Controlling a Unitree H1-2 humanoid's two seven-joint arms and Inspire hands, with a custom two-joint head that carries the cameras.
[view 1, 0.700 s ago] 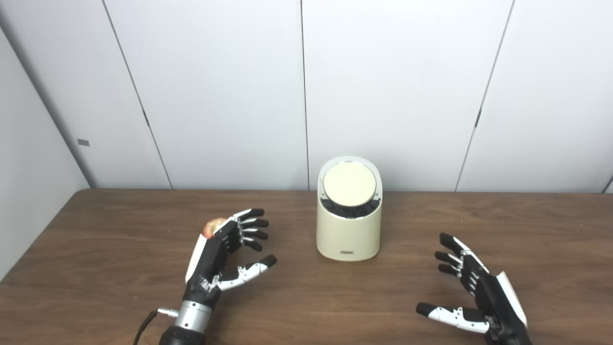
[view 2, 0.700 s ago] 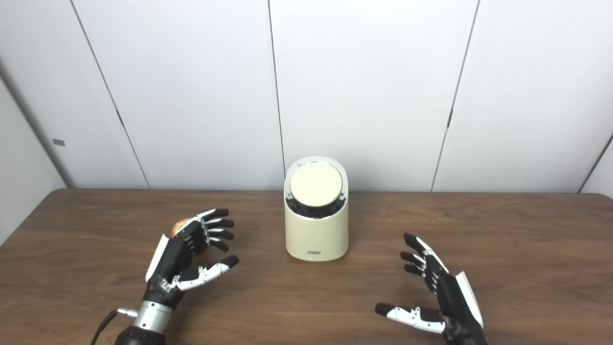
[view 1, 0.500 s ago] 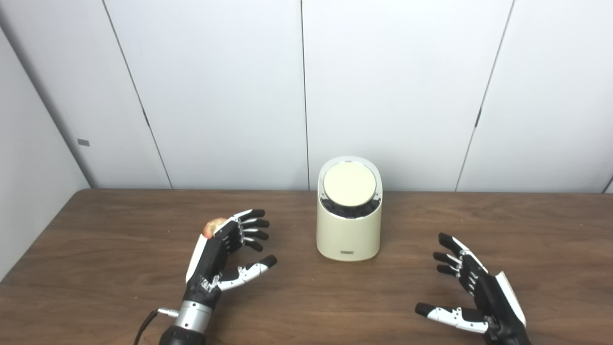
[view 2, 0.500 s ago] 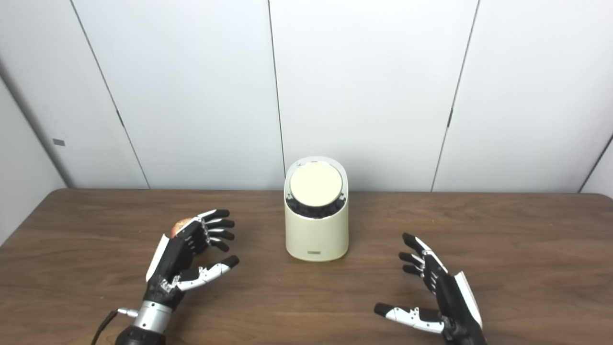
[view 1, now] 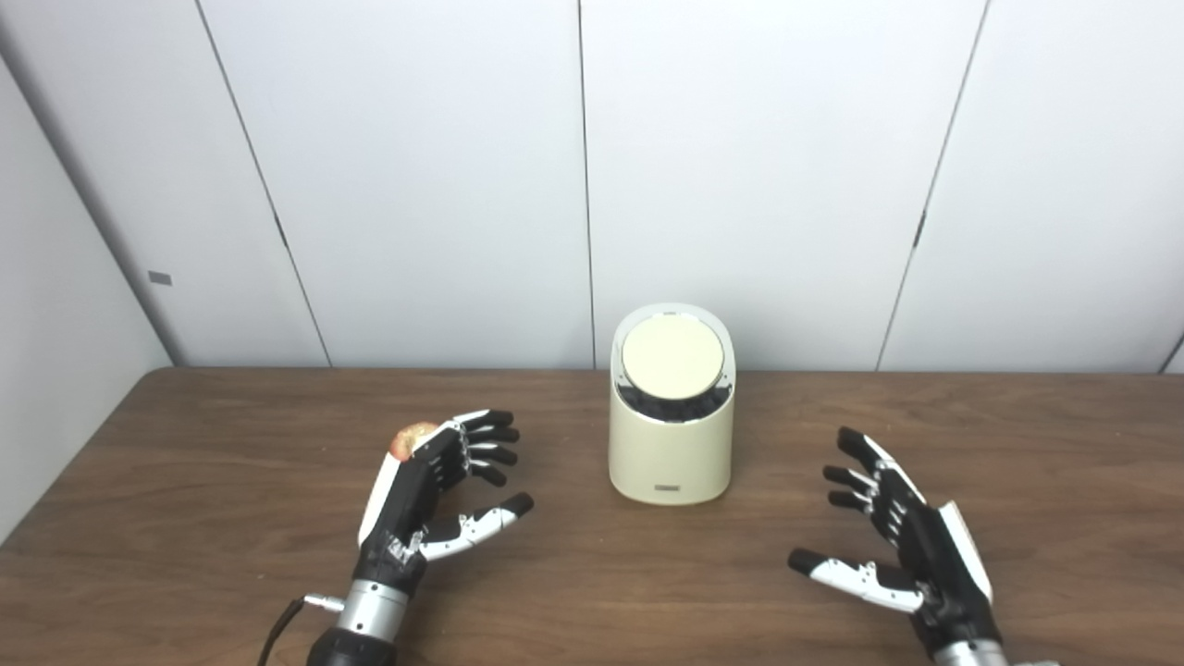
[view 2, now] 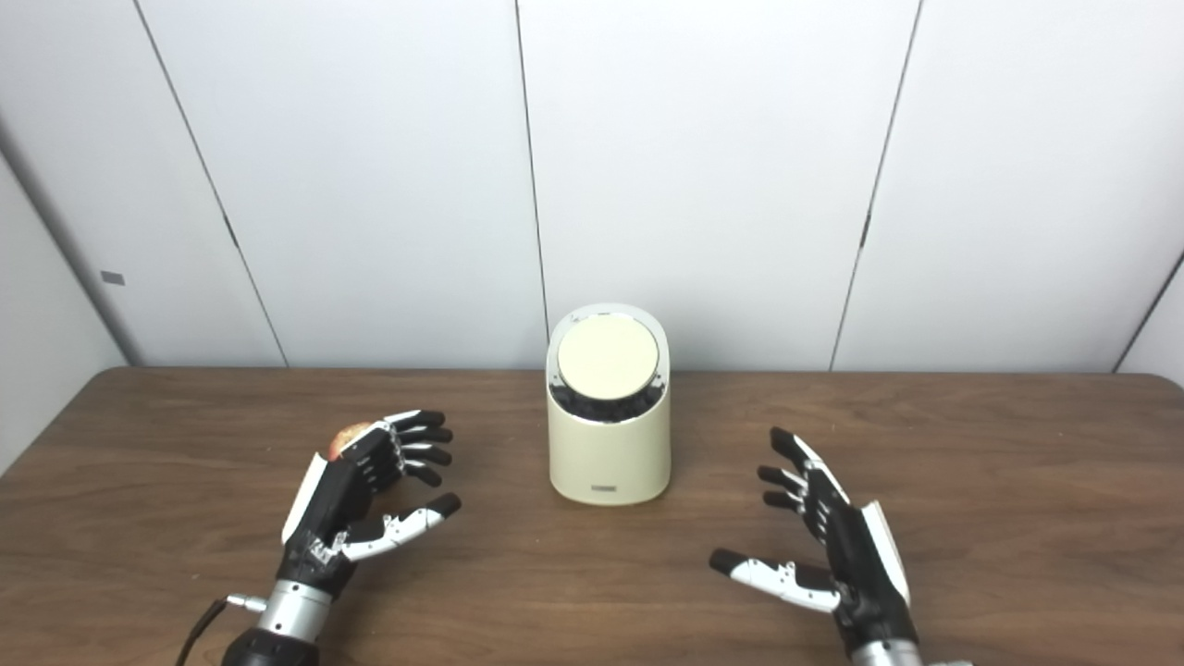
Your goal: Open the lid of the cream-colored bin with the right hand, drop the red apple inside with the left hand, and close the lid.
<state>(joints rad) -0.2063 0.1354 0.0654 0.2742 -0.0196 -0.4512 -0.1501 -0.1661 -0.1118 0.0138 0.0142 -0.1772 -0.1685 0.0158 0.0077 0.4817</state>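
A: Entry, bench state. Where does the cream-colored bin stand?

B: Upright on the wooden table, near the far edge, about midway between left and right. Its round lid is down, tilted toward the camera, with a dark band showing under its near rim.

A: And the red apple?

B: On the table left of the bin, well apart from it. Only its top shows, a reddish-yellow cap, because the left hand stands in front of it. The apple sits just beyond the back of that hand; I cannot tell whether they touch.

A: Left hand state?

B: Released, holding nothing. Fingers spread and pointing right toward the bin, thumb apart below them, palm facing right. A cable leaves the wrist at the near edge.

A: Right hand?

B: Also released and empty. It hovers over the table to the near right of the bin, apart from it, fingers splayed and pointing up and to the far left, thumb stretched left.

A: Background?

B: White wall panels behind the table.
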